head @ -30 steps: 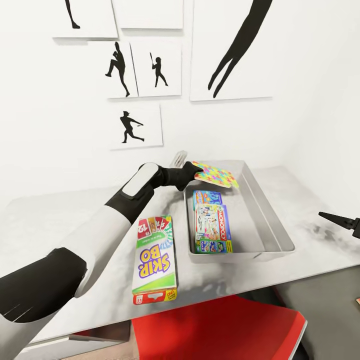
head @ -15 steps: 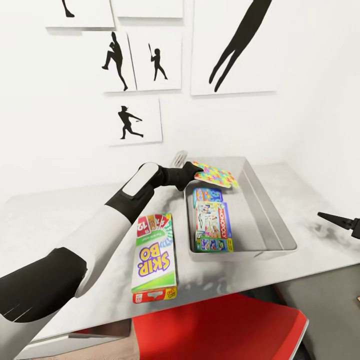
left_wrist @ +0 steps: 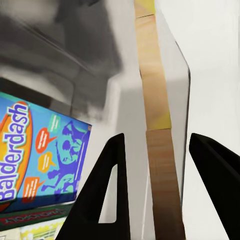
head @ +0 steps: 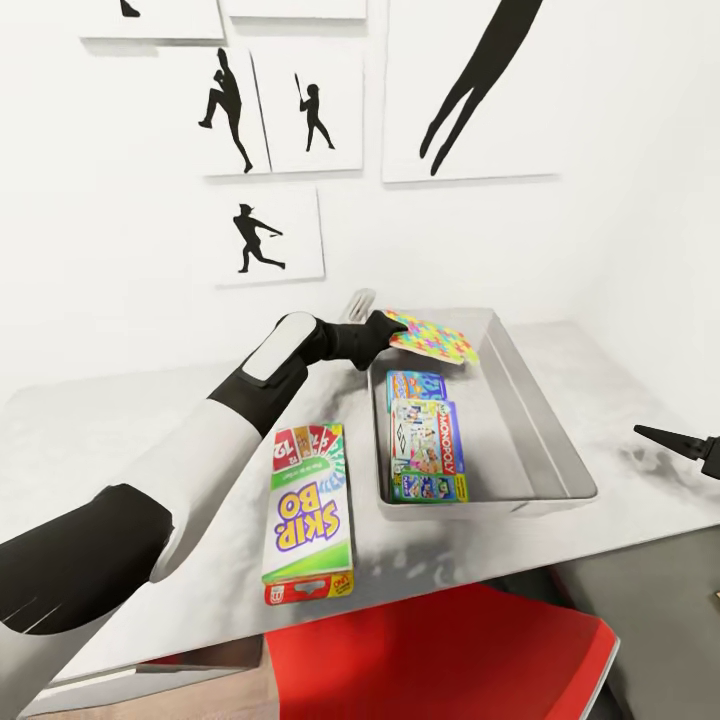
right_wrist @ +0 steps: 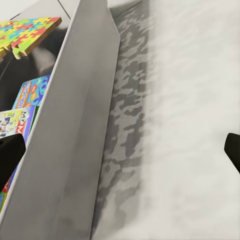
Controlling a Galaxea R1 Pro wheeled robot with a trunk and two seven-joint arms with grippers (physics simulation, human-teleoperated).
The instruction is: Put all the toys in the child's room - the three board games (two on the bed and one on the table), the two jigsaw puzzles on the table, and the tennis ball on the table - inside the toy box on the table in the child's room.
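Observation:
My left gripper is shut on one jigsaw puzzle, a thin multicoloured square held tilted in the air over the far end of the toy box. The left wrist view shows the puzzle's brown edge between the two black fingers. Two board games lie in the toy box, a Monopoly one partly over a blue Balderdash one. The Skip-Bo board game lies flat on the table, left of the box. My right gripper hovers open over the table, right of the box. The tennis ball is out of view.
A red chair stands under the table's near edge. A white wall with black silhouette pictures rises right behind the table. The box's tall grey wall runs close beside my right gripper.
The head view has shifted a little, so the wall pictures sit higher in the frame. My left gripper still holds the puzzle over the box's far end. The right gripper has stayed put.

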